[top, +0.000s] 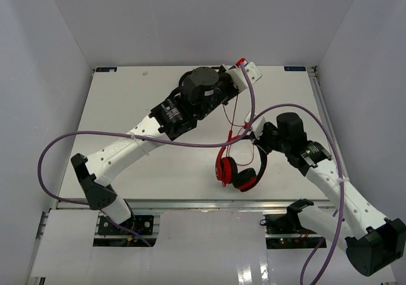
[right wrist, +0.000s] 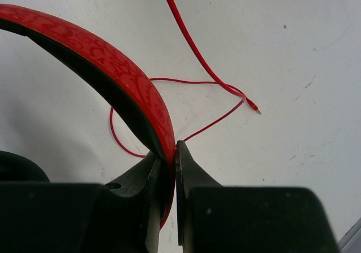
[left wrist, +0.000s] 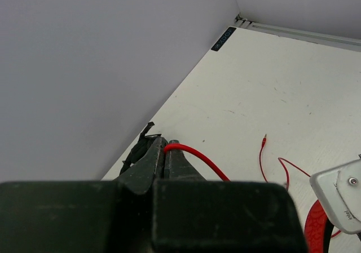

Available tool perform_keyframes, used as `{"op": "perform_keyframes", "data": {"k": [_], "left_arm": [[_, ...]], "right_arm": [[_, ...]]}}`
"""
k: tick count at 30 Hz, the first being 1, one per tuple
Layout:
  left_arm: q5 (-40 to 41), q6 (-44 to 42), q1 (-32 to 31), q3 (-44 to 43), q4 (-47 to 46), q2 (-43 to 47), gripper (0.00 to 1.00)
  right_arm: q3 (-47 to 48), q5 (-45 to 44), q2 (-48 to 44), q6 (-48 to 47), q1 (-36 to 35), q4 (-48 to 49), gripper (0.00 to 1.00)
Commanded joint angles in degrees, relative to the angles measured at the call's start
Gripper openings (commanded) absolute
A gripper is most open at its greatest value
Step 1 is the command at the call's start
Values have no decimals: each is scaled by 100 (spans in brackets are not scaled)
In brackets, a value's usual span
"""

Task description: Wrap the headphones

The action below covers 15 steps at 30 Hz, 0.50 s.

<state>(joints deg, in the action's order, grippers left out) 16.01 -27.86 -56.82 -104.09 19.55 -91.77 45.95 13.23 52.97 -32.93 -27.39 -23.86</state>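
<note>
With the left arm stretched out over the white table (top: 127, 94) toward the far side, its black two-finger gripper (left wrist: 165, 151) is pinched shut on the long thin red cable (left wrist: 183, 148), close to the back wall (left wrist: 84, 67). From there the cable runs down toward the arms' bases and lies slack on the tabletop in loose curves, its small metal plug (right wrist: 255, 107) lying free.

To the right of that, the red over-ear headphones with the black padding (top: 238, 171) sit around the middle of the table, a little toward the near edge. The right gripper (right wrist: 169, 158) is clamped on the red patterned headband (right wrist: 107, 58). I can't tell whether the cups touch the table.

By my reckoning the wrapping is barely started. I can see no turn of cable round the band or cups, so all the winding is left to do.

The purple supply cable (top: 63, 139) from the arms loops across the table and passes right by the headband, where it might snag the red one.
</note>
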Motion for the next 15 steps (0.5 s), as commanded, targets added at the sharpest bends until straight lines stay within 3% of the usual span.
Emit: {"op": "perform_keyframes", "data": {"k": [1,8,15], "left_arm": [[-55,141,383,77,-139,289,0],[-730,737,1435,1276,-225,708,0],[-1142,1179,1813,2068,-391,919,0]], "right_arm": [[298,404,-246,111,-38,58,8],[861,1382,-604,-38,-29,-553,8],[1407,2018,-520,351,148,-786,8]]}}
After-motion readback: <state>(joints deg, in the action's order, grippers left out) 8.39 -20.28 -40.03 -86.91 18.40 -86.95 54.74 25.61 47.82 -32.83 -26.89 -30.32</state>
